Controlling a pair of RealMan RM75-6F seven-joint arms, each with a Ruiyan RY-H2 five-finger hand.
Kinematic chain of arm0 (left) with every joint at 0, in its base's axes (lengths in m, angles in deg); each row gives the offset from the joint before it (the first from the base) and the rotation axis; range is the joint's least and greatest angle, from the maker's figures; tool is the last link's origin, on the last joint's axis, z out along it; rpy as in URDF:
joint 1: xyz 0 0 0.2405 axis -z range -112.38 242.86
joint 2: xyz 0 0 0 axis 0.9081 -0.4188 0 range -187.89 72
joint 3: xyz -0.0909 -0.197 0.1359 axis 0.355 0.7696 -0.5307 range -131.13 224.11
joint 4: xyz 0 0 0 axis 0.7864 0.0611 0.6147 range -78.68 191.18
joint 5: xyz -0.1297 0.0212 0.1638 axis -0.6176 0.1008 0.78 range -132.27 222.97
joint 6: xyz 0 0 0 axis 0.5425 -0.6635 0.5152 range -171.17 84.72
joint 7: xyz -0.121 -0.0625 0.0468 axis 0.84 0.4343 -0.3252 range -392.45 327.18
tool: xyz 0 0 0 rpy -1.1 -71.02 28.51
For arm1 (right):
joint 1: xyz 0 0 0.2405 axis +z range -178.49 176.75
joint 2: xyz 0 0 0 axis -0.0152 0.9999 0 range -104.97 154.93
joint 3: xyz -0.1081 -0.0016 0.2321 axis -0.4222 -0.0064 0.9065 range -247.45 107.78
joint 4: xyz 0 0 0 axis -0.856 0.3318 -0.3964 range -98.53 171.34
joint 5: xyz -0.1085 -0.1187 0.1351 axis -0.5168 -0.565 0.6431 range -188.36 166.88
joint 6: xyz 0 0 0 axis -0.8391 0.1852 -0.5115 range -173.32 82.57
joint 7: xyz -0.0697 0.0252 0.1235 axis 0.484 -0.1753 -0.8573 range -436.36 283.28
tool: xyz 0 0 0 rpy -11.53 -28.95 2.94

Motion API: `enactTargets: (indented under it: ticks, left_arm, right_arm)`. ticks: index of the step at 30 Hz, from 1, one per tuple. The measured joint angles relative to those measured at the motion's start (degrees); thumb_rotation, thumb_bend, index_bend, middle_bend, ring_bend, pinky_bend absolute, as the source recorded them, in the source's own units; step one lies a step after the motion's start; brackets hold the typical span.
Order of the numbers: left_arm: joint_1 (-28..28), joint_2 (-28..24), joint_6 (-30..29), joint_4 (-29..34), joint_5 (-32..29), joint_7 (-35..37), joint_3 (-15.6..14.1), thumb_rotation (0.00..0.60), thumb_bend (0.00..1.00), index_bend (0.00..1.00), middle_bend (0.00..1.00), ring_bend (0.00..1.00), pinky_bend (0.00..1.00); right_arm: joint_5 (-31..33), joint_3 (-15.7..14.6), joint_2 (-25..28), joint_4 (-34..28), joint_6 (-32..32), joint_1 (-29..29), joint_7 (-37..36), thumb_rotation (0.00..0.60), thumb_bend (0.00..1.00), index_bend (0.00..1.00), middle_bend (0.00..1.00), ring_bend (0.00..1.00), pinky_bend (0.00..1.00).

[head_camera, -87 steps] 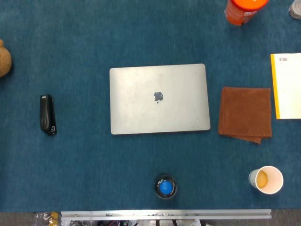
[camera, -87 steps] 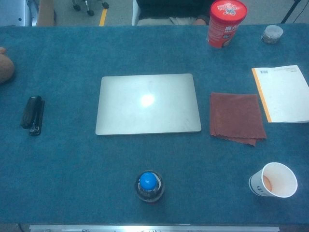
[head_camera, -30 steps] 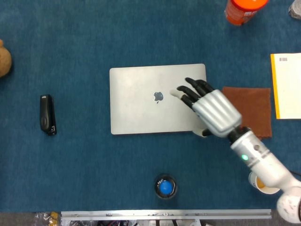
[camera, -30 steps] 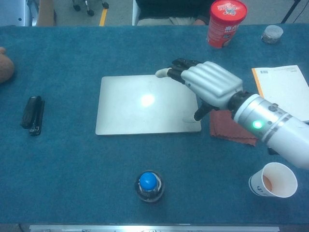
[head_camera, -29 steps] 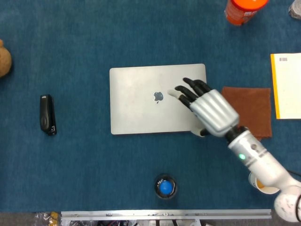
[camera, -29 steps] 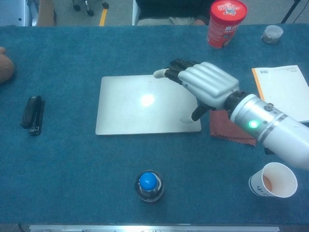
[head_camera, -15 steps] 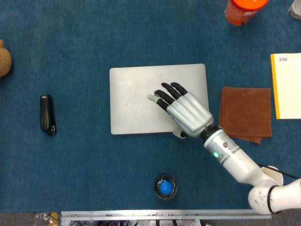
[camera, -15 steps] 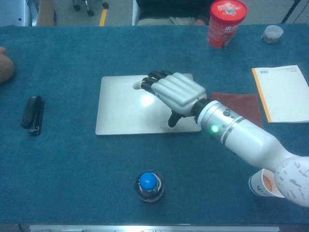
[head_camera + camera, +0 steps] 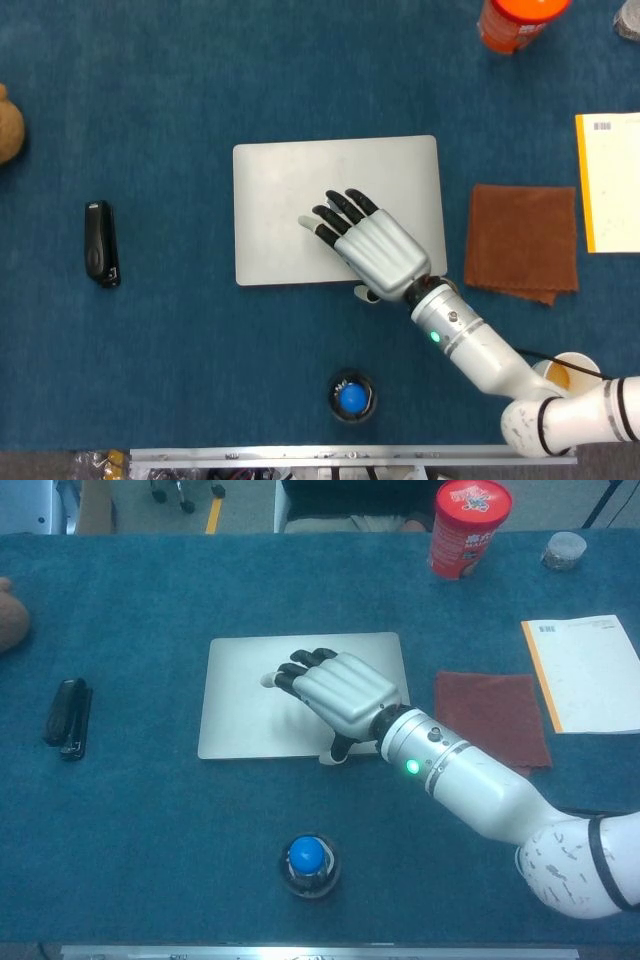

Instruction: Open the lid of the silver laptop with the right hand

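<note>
Laptop [image 9: 300, 180], one only, silver, lies shut and flat in the middle of the blue tabletop [image 9: 200, 80]. One robot hand shows, the right robot hand [image 9: 375, 250]: it lies palm down over the lid's near right part, fingers [image 9: 335, 215] stretched out and a little apart toward the lid's middle, thumb down at the near edge. It grips nothing; whether the thumb touches the edge I cannot tell. The left robot hand shows in neither view.

Around the laptop, one of each: a black stapler [image 9: 101, 244] well to the left, a brown cloth [image 9: 521, 243] just beside it on the right, a yellow-edged pad [image 9: 610, 180] further right, a red canister [image 9: 468, 515] at the far edge, a blue-capped bottle [image 9: 351, 397] near the front, and a paper cup [image 9: 566, 368] behind the forearm.
</note>
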Motion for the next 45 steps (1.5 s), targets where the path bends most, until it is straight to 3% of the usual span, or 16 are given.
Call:
enactTargets:
  ticks: [24,45]
  left_arm:
    - [0.26,0.53,1.33,-2.51,-0.78,2.10,0.29,0.600,0.40,0.16,0.13,0.06,0.05]
    - [0.39,0.93,2.45,-4.83,-0.82,4.97,0.06,0.600,0.40,0.16,0.13,0.06,0.05]
  right_arm:
    - [3.24,-0.21,-5.41,7.58,0.09,3.42,1.23,0.600,0.00,0.14,0.15,0.00,0.11]
    - [4.20,-0.06,-7.73,10.72,0.24,5.05,1.54,0.600,0.00,0.14,0.15,0.00,0.11]
